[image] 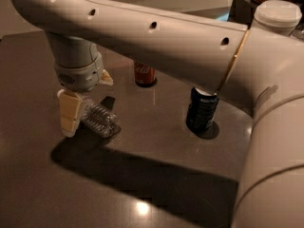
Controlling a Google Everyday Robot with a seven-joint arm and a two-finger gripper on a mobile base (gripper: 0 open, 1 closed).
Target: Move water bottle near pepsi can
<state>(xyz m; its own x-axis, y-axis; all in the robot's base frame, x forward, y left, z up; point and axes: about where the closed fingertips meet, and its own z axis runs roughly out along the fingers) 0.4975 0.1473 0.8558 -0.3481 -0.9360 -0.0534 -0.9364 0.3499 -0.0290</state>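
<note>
The water bottle lies on its side on the dark table at the left, clear and ribbed. Its cap end is partly hidden behind my near finger. My gripper hangs down from the grey wrist and straddles the bottle's neck end, open, with one cream finger in front and the other behind. The pepsi can stands upright to the right of the bottle, dark navy, its top hidden by my arm. A clear stretch of table separates it from the bottle.
A red-brown cola can stands behind, between bottle and pepsi can, partly hidden by the arm. My large cream arm crosses the top of the view. A white lidded cup and a dark box stand at the far right.
</note>
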